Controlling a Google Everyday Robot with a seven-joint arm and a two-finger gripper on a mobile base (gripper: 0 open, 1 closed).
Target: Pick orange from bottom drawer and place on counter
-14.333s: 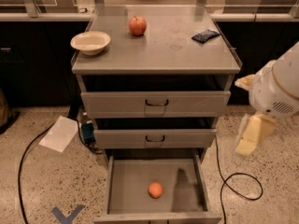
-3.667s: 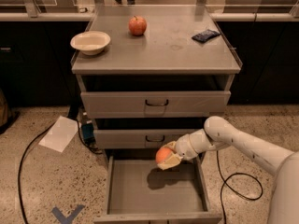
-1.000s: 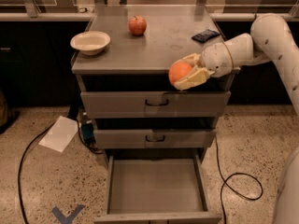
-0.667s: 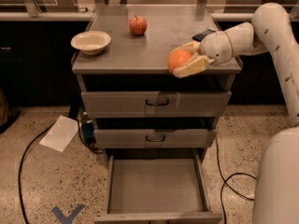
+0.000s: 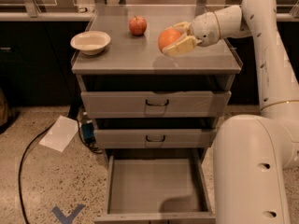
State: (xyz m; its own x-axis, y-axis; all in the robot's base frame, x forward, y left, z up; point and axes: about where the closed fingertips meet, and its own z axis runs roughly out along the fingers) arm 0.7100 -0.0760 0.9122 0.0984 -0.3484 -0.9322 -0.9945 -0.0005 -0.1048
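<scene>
The hand, clamped around the orange above the counter near the apple, should lower to bare metal before releasing, lest it roll.

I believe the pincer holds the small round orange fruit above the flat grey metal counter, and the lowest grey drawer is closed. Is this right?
Not quite. The lowest grey metal drawer stands open, and its floor is bare. The rest holds: in the camera view the pincer grips the small round orange fruit above the flat grey metal counter.
</scene>
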